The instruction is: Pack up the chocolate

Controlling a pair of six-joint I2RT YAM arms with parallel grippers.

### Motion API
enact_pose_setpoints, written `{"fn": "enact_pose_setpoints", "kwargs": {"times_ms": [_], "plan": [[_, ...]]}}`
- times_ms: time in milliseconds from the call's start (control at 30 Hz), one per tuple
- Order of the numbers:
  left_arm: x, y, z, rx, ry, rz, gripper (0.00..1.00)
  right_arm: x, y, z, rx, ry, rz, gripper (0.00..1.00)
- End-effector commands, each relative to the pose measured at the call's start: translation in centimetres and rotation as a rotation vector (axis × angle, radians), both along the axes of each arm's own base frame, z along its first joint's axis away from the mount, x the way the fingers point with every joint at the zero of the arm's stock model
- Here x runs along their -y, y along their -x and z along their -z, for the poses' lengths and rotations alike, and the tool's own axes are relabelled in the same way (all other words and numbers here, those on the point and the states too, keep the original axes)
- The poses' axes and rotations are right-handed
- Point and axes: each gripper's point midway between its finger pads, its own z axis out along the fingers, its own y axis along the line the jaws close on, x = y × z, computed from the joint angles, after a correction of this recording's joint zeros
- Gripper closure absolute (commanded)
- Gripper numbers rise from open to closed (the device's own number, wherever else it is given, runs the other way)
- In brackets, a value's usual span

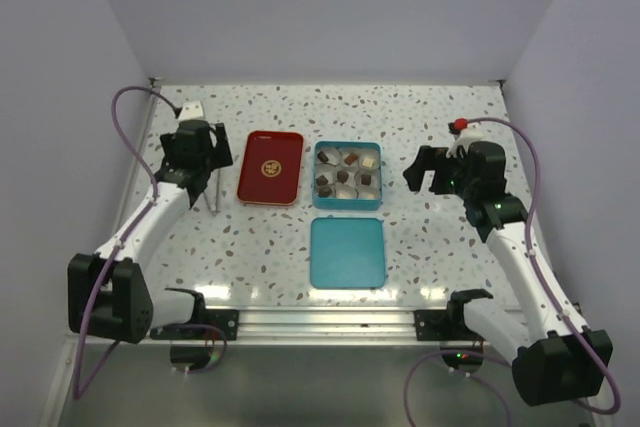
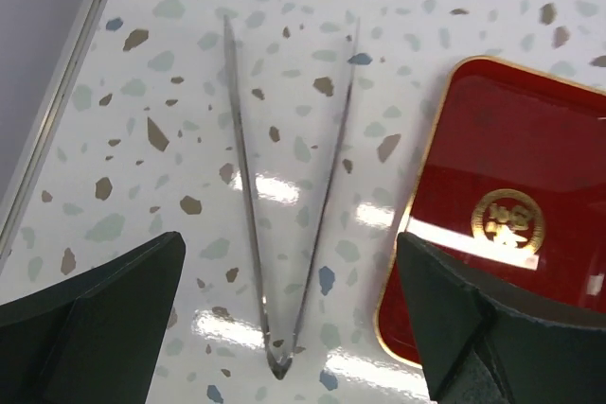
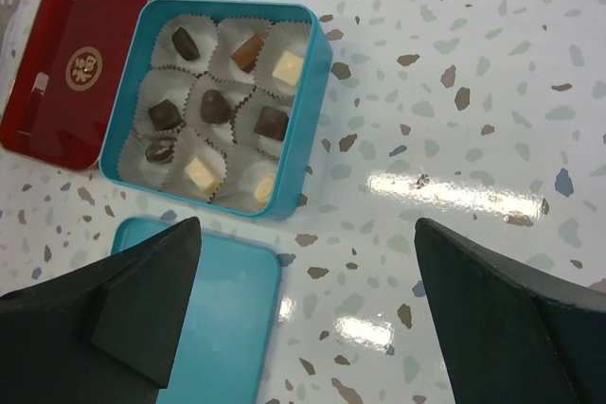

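Observation:
Several chocolate pieces (image 3: 216, 106), dark brown and cream, sit in white paper cups inside the open teal tin (image 3: 316, 92) at the table's middle (image 1: 347, 173). The red tray (image 1: 270, 168) with a gold emblem lies empty left of the tin, also seen in the left wrist view (image 2: 502, 224). My left gripper (image 2: 289, 314) is open and empty above metal tweezers (image 2: 284, 234) lying on the table left of the tray. My right gripper (image 3: 308, 305) is open and empty, right of the tin (image 1: 430, 172).
The teal lid (image 1: 347, 252) lies flat in front of the tin, also in the right wrist view (image 3: 213, 319). The left wall edge (image 2: 57, 82) runs close beside the tweezers. A metal rail (image 1: 320, 322) runs along the near edge.

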Motion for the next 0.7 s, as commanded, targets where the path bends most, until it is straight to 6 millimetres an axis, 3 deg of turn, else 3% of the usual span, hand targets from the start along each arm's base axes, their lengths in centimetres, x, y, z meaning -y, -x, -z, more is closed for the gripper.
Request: {"fn": "enact_pose_setpoints", "kwargs": {"times_ms": [0, 33, 67, 133, 167, 267, 333, 433, 567, 667], "plan": [[2.8, 1.0, -2.9, 0.079, -0.019, 0.042, 0.0, -0.5, -0.4, -0.1, -0.011, 0.006, 0.003, 0.01], [3.4, 1.3, -3.5, 0.094, -0.036, 0.045, 0.0, -0.5, -0.4, 0.3, -0.028, 0.005, 0.007, 0.01], [5.6, 1.8, -3.5, 0.094, -0.03, 0.101, 0.0, -1.1, -0.1, 1.0, -0.055, -0.006, 0.006, 0.01], [7.7, 2.8, -2.9, 0.088, -0.002, 0.146, 0.0, -1.6, 0.1, 2.3, -0.093, 0.014, 0.021, 0.01], [10.0, 3.6, -2.7, 0.09, 0.006, 0.205, 0.0, -3.2, 0.9, 3.2, -0.115, 0.026, -0.014, 0.01], [13.4, 5.6, -1.5, 0.074, 0.031, 0.284, 0.0, -5.1, 2.4, 5.4, -0.185, 0.06, -0.04, 0.02], [14.8, 6.7, -0.8, 0.056, 0.056, 0.309, 0.0, -5.3, 3.2, 6.6, -0.226, 0.086, -0.031, 0.06], [17.7, 9.0, 1.1, 0.02, 0.102, 0.383, 0.0, -5.2, 4.0, 7.6, -0.266, 0.094, -0.007, 0.13], [22.1, 12.2, 3.4, -0.022, 0.174, 0.512, 0.0, -5.3, 5.3, 9.4, -0.322, 0.103, 0.003, 0.33], [24.2, 13.8, 4.6, -0.054, 0.197, 0.563, 0.0, -5.8, 6.3, 11.2, -0.372, 0.105, -0.003, 0.44]]}}
